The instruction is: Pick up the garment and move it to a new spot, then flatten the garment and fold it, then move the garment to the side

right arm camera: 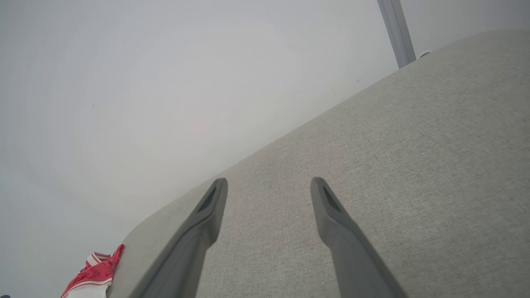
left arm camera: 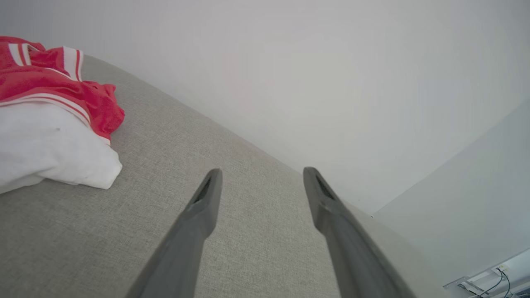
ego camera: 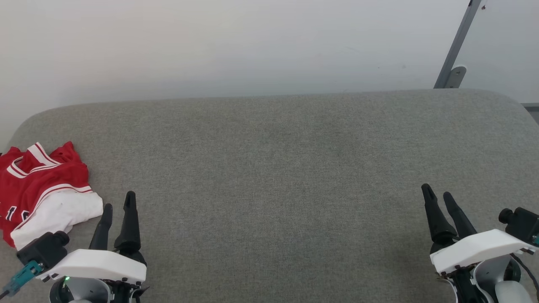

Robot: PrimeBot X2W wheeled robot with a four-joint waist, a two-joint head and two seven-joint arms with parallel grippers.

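The garment [ego camera: 40,191], a red shirt with a white sleeve and red-white striped trim, lies crumpled at the far left edge of the grey fabric surface [ego camera: 278,168]. In the left wrist view the garment [left arm camera: 45,116] bunches at the upper left, and the right wrist view catches a corner of the garment [right arm camera: 93,277] at its lower left. My left gripper [ego camera: 119,201] stands open just right of the shirt, empty, not touching it. Far off at the lower right, my right gripper [ego camera: 437,191] is open and empty too.
The grey surface has rounded far corners and ends at a pale wall [ego camera: 236,46]. A slanted grey metal post [ego camera: 457,46] with a bracket stands behind the back right corner. Cables and a bracket [left arm camera: 484,283] show past the surface's edge.
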